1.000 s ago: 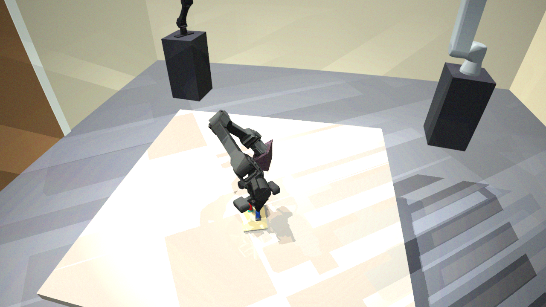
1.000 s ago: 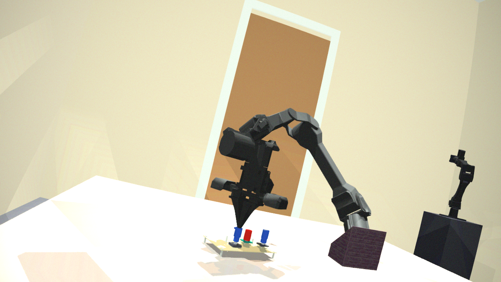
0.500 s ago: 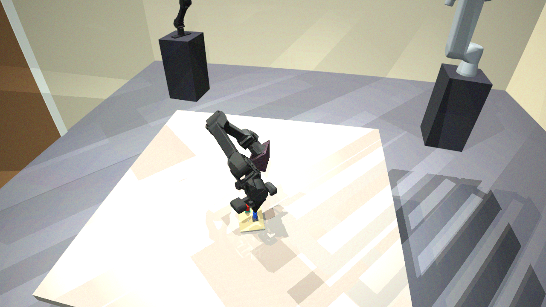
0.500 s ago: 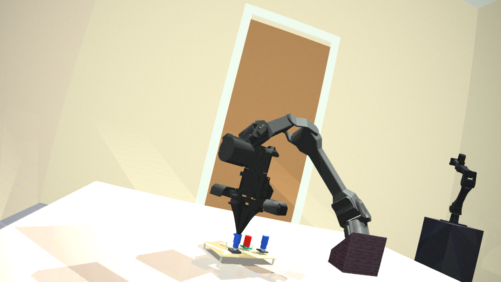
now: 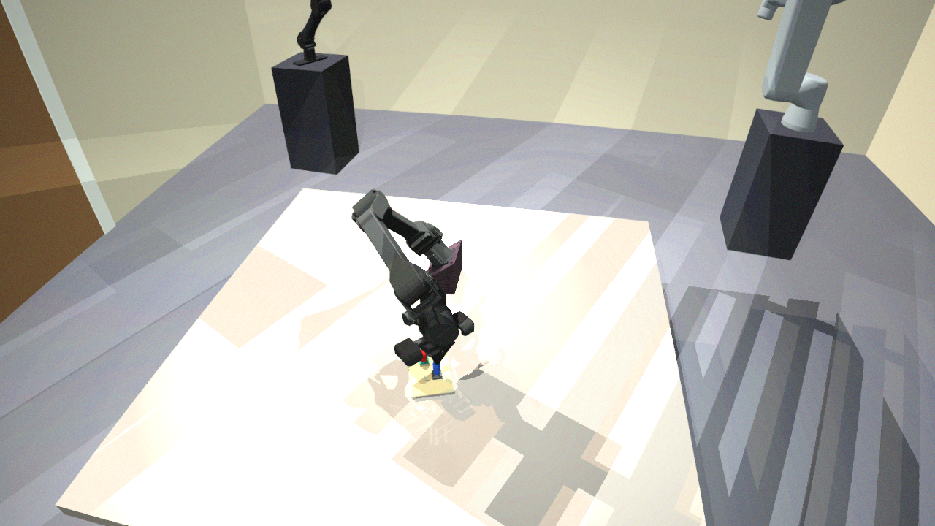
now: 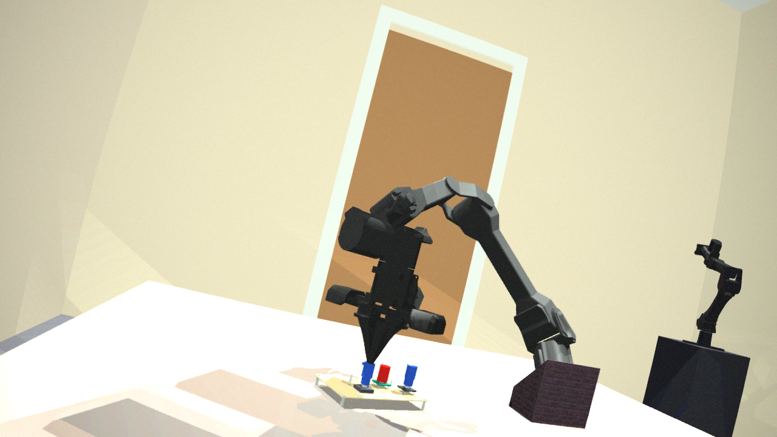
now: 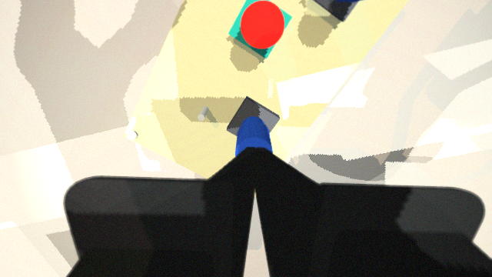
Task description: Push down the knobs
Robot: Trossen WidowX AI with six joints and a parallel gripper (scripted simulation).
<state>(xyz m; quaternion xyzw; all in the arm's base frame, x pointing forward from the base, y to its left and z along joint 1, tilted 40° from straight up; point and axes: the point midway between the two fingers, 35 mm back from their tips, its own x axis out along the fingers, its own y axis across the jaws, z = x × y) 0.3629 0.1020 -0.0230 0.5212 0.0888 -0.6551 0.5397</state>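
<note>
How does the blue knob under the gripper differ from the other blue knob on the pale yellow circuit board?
The blue knob under the gripper has the shut gripper tip on its top; the other blue knob stands free, nothing touching it. The first sits left of the red knob in the exterior view, the second right of it. Both are upright blue cylinders over dark square bases on the circuit board.

Nothing to read here, folks: no lettering, numbers, brand marks or signs on the circuit board (image 6: 374, 395), its knobs, the arm, the pedestals or the walls.
</note>
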